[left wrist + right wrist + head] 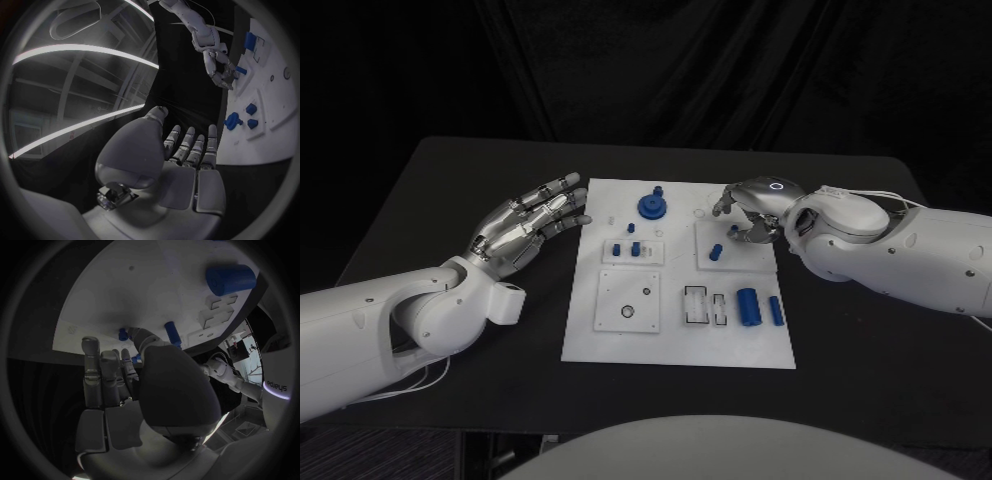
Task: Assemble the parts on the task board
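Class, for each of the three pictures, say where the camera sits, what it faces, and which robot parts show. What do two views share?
Head view: above, facing the white task board; both arms, left hand, right hand.
Left wrist view: behind the open left hand, facing the board's edge.
Right wrist view: behind the right hand, over the board.
Shared: head and left wrist views both show the right hand.

The right hand (134, 385) extends over the white board (125, 295); a fingertip (134, 332) touches a small blue peg (123, 333). A blue cylinder (230, 279) lies well apart.

The right hand (750, 212) does not hide the small blue peg at its thumb tip on the task board (678, 345)
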Robot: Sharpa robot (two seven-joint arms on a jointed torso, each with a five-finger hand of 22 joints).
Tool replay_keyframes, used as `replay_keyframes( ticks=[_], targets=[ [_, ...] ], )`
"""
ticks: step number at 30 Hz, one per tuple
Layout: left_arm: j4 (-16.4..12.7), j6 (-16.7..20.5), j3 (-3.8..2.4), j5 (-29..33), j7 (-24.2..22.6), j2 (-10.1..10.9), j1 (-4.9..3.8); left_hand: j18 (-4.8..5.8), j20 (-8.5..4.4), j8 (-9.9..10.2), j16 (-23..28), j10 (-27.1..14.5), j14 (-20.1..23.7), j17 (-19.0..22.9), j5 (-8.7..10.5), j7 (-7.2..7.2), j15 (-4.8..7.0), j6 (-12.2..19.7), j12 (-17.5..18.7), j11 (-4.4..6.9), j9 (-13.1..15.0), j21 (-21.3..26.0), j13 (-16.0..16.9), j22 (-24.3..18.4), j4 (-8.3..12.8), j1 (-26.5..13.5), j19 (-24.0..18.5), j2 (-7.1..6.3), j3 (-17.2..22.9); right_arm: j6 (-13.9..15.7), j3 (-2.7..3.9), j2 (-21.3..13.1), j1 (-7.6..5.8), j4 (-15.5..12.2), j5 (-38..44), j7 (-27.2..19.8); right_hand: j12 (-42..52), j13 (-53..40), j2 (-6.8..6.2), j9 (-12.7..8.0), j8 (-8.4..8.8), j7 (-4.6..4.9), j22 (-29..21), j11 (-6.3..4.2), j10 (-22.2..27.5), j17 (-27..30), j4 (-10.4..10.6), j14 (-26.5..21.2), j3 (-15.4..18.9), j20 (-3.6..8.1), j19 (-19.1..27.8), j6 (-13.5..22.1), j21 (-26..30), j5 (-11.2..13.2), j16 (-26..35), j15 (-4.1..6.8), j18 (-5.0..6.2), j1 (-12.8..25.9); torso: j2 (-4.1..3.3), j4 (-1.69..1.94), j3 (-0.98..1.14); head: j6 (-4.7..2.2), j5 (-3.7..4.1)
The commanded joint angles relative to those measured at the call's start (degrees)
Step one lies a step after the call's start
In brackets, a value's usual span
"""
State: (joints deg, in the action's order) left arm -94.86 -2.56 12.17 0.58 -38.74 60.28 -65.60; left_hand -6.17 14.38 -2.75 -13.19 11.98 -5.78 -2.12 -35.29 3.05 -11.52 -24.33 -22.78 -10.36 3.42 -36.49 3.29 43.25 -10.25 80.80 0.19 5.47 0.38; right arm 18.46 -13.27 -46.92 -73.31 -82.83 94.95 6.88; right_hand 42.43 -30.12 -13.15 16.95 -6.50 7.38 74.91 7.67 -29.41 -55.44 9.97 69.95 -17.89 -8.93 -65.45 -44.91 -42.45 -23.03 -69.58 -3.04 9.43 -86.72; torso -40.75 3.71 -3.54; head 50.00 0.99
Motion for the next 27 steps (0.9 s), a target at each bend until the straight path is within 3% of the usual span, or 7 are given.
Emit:
replay_keyframes(
  ticks=[1,2,3,5,11,18,27],
  targets=[
    [-0.2,-0.4,-0.05,-0.7,-12.9,0.1,0.2,-1.11,-0.62,0.1,2.4,-1.2,1.8,0.3,-0.51,-0.07,1.12,0.6,0.9,0.48,-0.3,4.3,-0.3,-3.9,0.3,-0.5,-1.3,0.48,-1.2,3.6,0.04,-0.1,0.28,0.2,-0.3,-0.5,-0.2,2.1,-0.22,1.1,-0.93,0.17,3.4,-0.27,-3.7,-0.4,0.4,1.2,-1.2,0.09,-1.6,-1.9,-1.8,-0.4,-1.1,0.14,-0.61,1.0,0.13,-0.1,-0.11,0.0,-0.18],
    [-0.2,-0.3,-0.05,-0.8,-12.9,0.2,0.22,-1.28,-0.84,0.1,2.9,-1.5,2.2,0.4,-0.6,-0.06,1.48,0.5,1.1,0.66,-0.4,7.1,-0.4,-7.0,0.5,-0.6,-1.6,0.56,-1.6,3.7,0.04,-0.2,0.3,0.2,-0.3,-0.5,-0.2,2.3,-0.29,1.3,-1.06,0.18,3.4,-0.3,-4.1,-0.3,0.5,1.2,-1.4,0.11,-1.7,-2.2,-1.7,-0.4,-1.1,0.16,-0.6,1.1,0.18,-0.17,-0.07,0.0,-0.24],
    [-0.3,-0.1,-0.05,-0.9,-13.0,0.2,0.26,-1.28,-1.57,0.1,3.8,-1.8,2.7,0.5,-0.85,-0.3,2.25,0.7,1.2,0.91,-0.6,21.3,-0.4,-22.6,1.2,-0.8,-2.7,0.97,-2.7,4.0,0.04,-0.3,0.33,0.1,-0.4,-0.6,-0.2,2.5,-0.37,1.5,-1.25,0.2,3.4,-0.33,-4.6,-0.3,0.5,1.3,-1.5,0.14,-1.7,-2.6,-1.7,-0.5,-1.2,0.18,-0.6,1.2,0.18,-0.18,-0.06,0.0,-0.23],
    [-0.3,0.1,-0.05,-1.1,-13.0,0.3,0.32,-1.49,-2.03,0.2,4.8,-2.2,3.2,0.6,-0.97,-0.47,2.8,1.0,1.4,1.14,-0.8,29.6,-0.4,-32.7,2.1,-1.1,-2.0,1.48,-4.0,4.5,0.04,-0.4,0.37,0.1,-0.4,-0.7,0.0,2.8,-0.52,2.0,-1.67,0.26,3.5,-0.41,-5.5,-0.3,0.4,1.5,-2.0,0.22,-2.0,-3.4,-2.0,-0.8,-1.4,0.26,-0.66,1.4,0.19,-0.21,-0.01,0.0,-0.24],
    [0.0,0.2,-0.05,-1.3,-12.9,0.4,0.44,-1.5,-2.3,0.2,5.4,-2.7,3.4,0.7,-1.41,-0.52,3.0,1.5,1.9,1.48,-0.9,31.4,-0.5,-34.8,3.5,-1.4,-1.3,2.28,-5.6,6.0,0.04,-0.9,0.46,-0.3,-0.7,-0.9,1.3,2.7,-1.08,4.1,-2.99,-0.18,3.8,-0.83,-7.4,-0.8,-0.1,2.3,-3.2,0.57,-2.9,-5.3,-3.1,-2.4,-2.2,0.67,-0.86,1.8,0.24,-0.32,0.01,-0.12,-0.22],
    [0.2,-0.2,-0.05,-1.4,-12.7,0.4,0.55,-0.8,-0.11,0.1,3.1,-2.5,2.0,0.4,-2.13,0.3,0.13,1.0,1.1,0.92,-0.8,31.7,-0.5,-34.8,5.4,-1.1,-0.5,3.8,-6.2,5.5,0.04,-1.5,0.48,-0.5,-3.4,-0.8,3.8,1.5,-1.22,6.8,-4.08,-0.2,3.9,-1.38,-8.2,-0.9,-0.6,2.7,-4.1,0.98,-3.3,-5.9,-3.6,-3.7,-2.7,1.16,-0.93,2.6,0.36,-0.2,0.11,-0.18,0.06],
    [0.6,0.1,-0.05,-2.4,-12.7,0.1,0.67,-0.91,0.08,0.0,2.8,-2.4,1.9,0.4,-2.64,0.89,0.1,0.3,0.6,0.52,-0.7,31.8,-0.4,-34.8,6.0,-0.9,-0.2,4.15,-6.1,3.8,0.04,-1.6,0.49,-0.4,-6.8,-0.7,3.3,2.3,-1.44,8.2,-3.6,-0.17,4.7,-2.28,-10.6,-2.5,0.6,5.1,-6.2,1.7,-6.1,-6.2,-7.2,-6.0,-4.3,1.87,-1.54,5.6,0.31,-0.34,0.13,-0.24,0.22]
  ],
)
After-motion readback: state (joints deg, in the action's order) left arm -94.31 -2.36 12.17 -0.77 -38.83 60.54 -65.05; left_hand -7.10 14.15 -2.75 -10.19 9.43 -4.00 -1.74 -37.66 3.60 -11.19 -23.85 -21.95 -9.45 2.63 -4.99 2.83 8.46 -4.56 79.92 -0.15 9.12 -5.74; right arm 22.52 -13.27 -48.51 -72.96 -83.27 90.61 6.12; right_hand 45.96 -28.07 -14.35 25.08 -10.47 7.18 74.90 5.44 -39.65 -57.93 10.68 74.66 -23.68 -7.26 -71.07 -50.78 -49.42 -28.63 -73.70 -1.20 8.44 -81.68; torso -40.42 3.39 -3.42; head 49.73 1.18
